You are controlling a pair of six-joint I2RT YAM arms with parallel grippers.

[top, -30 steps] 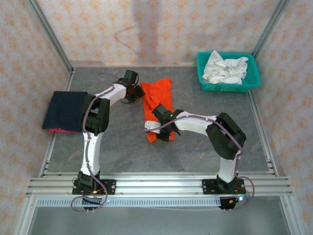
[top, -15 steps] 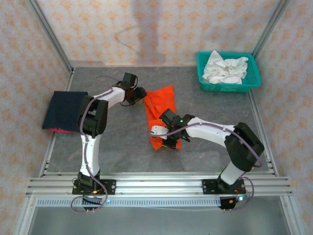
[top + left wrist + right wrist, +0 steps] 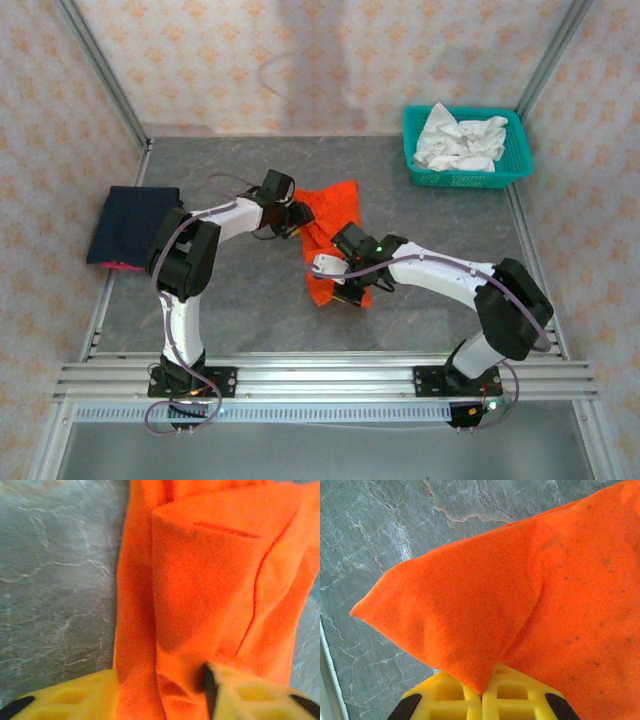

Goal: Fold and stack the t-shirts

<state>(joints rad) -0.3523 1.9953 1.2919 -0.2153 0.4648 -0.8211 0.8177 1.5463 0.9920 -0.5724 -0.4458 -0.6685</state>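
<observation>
The bright orange-red t-shirt (image 3: pixel 335 215) lies crumpled mid-table, running from far to near. My left gripper (image 3: pixel 293 218) is at its far left edge. In the left wrist view a thick fold of the orange cloth (image 3: pixel 210 580) fills the gap of the left gripper (image 3: pixel 160 692), whose yellow fingers (image 3: pixel 70 697) straddle it. My right gripper (image 3: pixel 348 288) is at the shirt's near end; its jaws (image 3: pixel 482 692) are pinched together on a corner of the cloth (image 3: pixel 520 595), which drapes over them. The folded dark navy t-shirt (image 3: pixel 130 222) lies at the left edge.
A teal lattice basket (image 3: pixel 510 170) holding crumpled white cloth (image 3: pixel 458 140) stands at the far right. A strip of red (image 3: pixel 120 265) peeks from under the navy shirt. Grey marbled table (image 3: pixel 240 300) shows around the shirt; metal rails (image 3: pixel 320 375) border the near edge.
The left gripper has come nearer and to the right. The right gripper has shifted right, and the shirt now lies nearer and further right.
</observation>
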